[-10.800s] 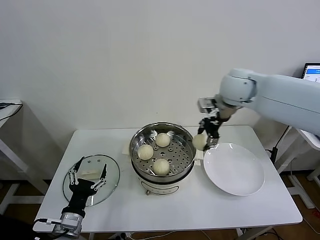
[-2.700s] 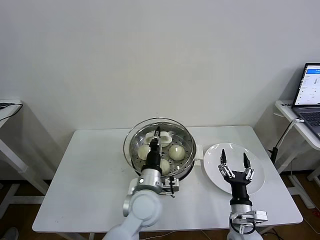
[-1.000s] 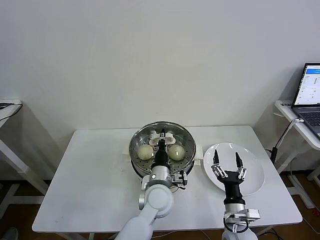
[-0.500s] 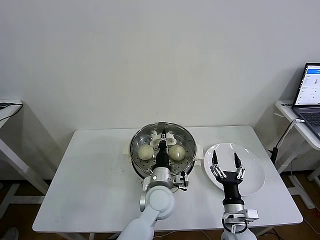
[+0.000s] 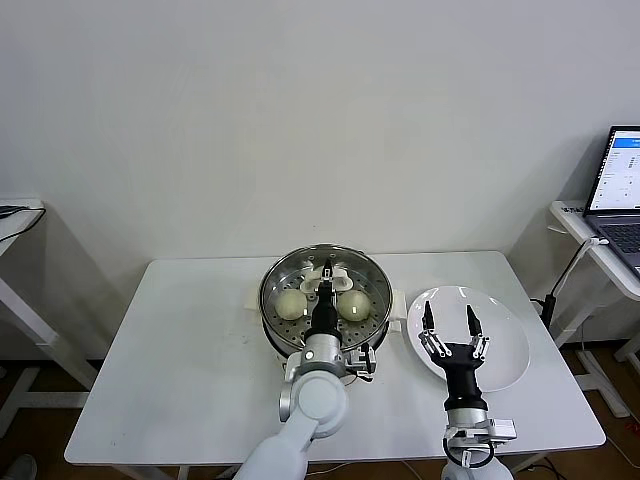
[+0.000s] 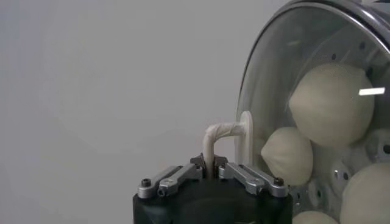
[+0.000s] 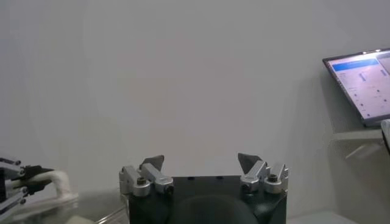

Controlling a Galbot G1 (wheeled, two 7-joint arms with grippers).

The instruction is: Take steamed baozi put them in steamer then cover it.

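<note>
The steamer (image 5: 268, 318) stands mid-table with the clear glass cover (image 5: 300, 280) lying over its mouth. My left gripper (image 5: 327, 272) is shut on the cover's white handle (image 6: 223, 130); in the left wrist view the left gripper (image 6: 210, 165) pinches the handle's bar. Steamed baozi (image 5: 290, 303) (image 5: 352, 304) show through the glass, and up close baozi (image 6: 332, 103) (image 6: 286, 153) sit on the perforated tray. My right gripper (image 5: 447, 325) is open and holds nothing, upright over the white plate's near edge; the right gripper (image 7: 201, 162) shows wide-set jaws.
The white plate (image 5: 505, 345) lies right of the steamer with nothing on it. The white table (image 5: 180, 350) spreads to the left. A laptop (image 5: 620, 185) sits on a side table at far right, seen also as the laptop (image 7: 359, 85).
The cover, once on the table's left, has been carried over and now sits centred on the steamer. In the last second both grippers have stayed still.
</note>
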